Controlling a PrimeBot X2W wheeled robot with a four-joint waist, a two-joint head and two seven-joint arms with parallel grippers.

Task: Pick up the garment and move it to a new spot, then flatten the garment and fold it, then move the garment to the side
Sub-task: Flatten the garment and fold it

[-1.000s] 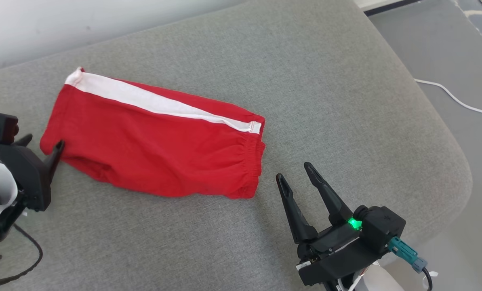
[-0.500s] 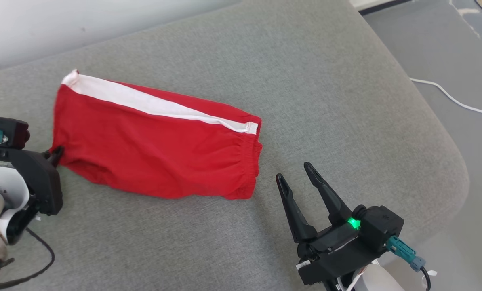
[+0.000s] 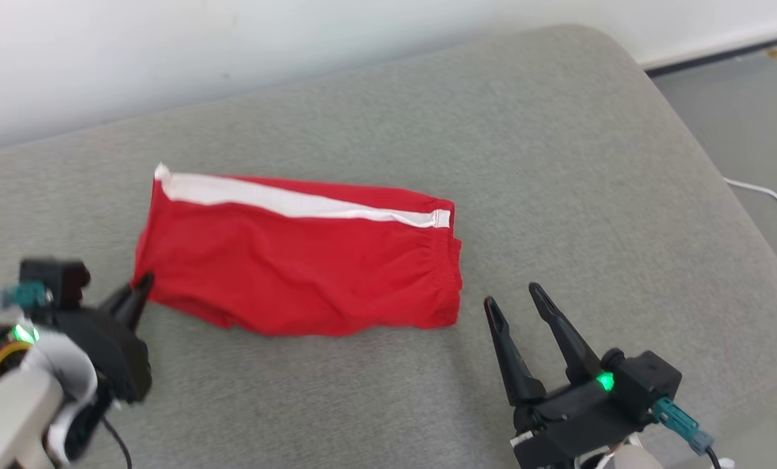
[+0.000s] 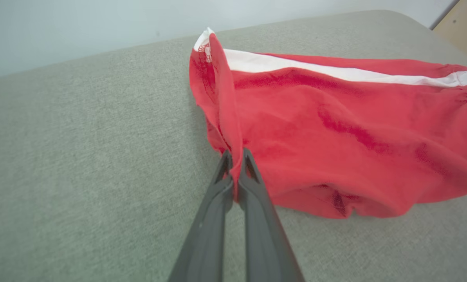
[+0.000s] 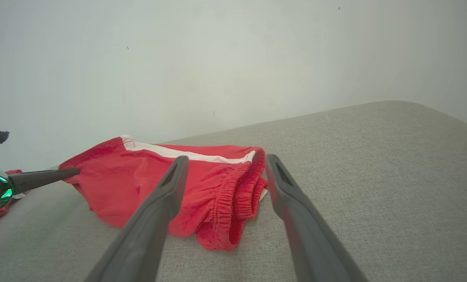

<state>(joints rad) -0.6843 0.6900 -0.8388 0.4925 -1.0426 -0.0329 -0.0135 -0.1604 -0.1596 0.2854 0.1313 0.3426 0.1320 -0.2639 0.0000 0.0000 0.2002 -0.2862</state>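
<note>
one gripper (image 4: 235, 154) (left) tight on garment (image 4: 335, 129)

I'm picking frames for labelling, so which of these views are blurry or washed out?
Head view: soft overall, with the left pincer and its forearm blurred; the red shorts read clearly enough. Left wrist view: fairly sharp, evenly lit, colours a little pale. Right wrist view: hazy and washed out against the bright wall, the right pincer soft.
</note>
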